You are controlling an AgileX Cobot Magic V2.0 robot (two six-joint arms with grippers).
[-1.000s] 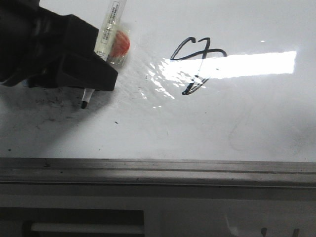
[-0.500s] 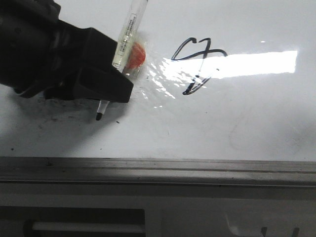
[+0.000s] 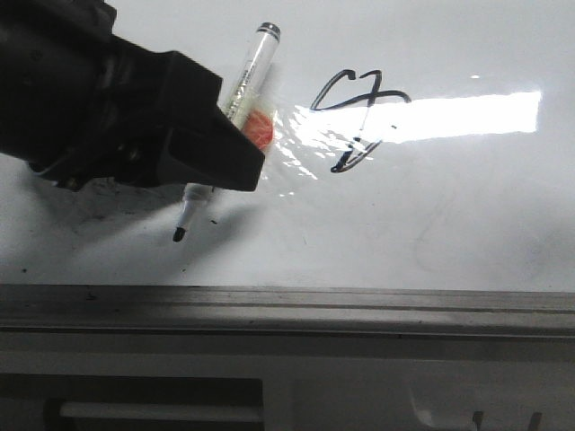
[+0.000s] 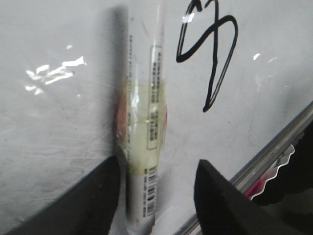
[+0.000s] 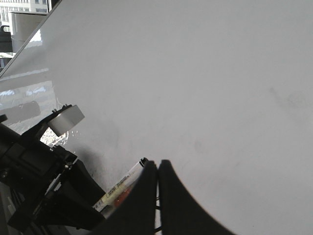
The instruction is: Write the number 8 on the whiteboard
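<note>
Showing one marker (image 3: 235, 104), one number 8 (image 3: 358, 117).

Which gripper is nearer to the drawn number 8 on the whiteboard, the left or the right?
Left. The left gripper, open around the marker, sits just left of the number 8. The right gripper is shut and does not appear in the front view.

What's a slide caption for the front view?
Left gripper is open around a clear-barrelled black-tipped marker beside the scrawled black number 8 on the glossy whiteboard.
</note>
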